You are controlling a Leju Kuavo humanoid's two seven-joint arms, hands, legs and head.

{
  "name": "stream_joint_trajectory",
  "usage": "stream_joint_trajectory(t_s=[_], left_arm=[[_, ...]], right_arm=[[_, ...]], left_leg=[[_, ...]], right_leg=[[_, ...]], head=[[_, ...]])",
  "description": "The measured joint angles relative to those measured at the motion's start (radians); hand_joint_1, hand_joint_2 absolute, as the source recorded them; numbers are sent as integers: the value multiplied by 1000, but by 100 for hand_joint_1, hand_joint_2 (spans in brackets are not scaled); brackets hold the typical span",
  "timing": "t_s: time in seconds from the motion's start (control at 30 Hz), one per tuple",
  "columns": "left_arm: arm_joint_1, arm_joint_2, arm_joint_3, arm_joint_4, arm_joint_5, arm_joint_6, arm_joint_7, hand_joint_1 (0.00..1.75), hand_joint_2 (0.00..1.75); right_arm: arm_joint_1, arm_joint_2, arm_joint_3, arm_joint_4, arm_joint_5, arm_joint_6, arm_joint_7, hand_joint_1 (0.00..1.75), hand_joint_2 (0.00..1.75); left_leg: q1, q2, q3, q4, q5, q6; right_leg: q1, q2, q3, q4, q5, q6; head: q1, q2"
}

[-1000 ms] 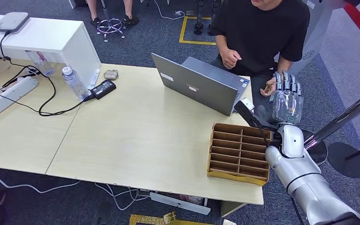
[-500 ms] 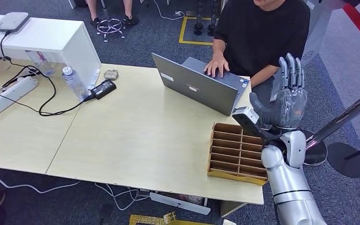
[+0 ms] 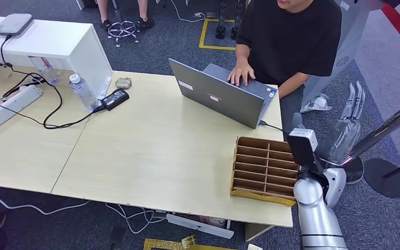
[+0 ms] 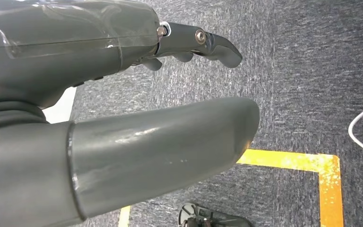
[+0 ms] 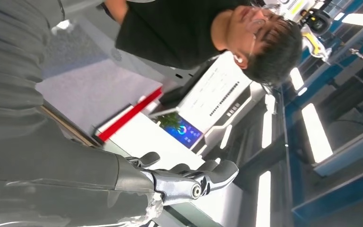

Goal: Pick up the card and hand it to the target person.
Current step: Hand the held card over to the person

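My right hand point(image 3: 345, 125) is raised beside the surface point(image 3: 151, 151), past its right edge, with the fingers straight and spread, and it holds nothing. My left hand point(image 4: 123, 94) hangs above the grey carpet, fingers stretched out, apart from the thumb, and empty also. I cannot find the card in any view, so I cannot tell where it is.

On the surface I count one grey laptop point(image 3: 221, 94), with a small logo on its lid that is too small to read. The person point(image 3: 291, 36) in a black shirt sits behind it with one hand point(image 3: 241, 73) on the keyboard. Near my right arm stands one brown cardboard organizer point(image 3: 264, 169) with many compartments. At the far left I see two water bottles point(image 3: 82, 91), one black power adapter point(image 3: 114, 98), one white power strip point(image 3: 8, 107).
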Motion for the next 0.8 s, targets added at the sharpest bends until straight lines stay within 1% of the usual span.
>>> stream_joint_trajectory(t_s=[0.17,0.43,0.63,0.8], left_arm=[[0,-2,0,0,12,7,-3,0,0],[0,-2,0,0,13,14,-4,0,0],[0,-2,0,0,14,17,-8,0,0],[0,-1,1,0,16,17,-15,0,0]], right_arm=[[85,5,-1,-39,-54,0,-18,0,175],[221,32,-5,-57,-72,0,-101,0,175],[290,68,-19,-47,-98,0,-145,0,175],[320,90,-30,-32,-139,0,-166,0,175]], left_leg=[[0,0,0,0,0,0],[0,0,0,0,0,0],[0,0,0,-1,0,0],[0,0,0,-1,0,0]], right_leg=[[0,0,0,0,0,0],[0,0,0,0,0,0],[0,0,0,0,0,0],[0,0,0,0,0,0]], head=[[0,0],[0,0],[0,0],[0,0]])
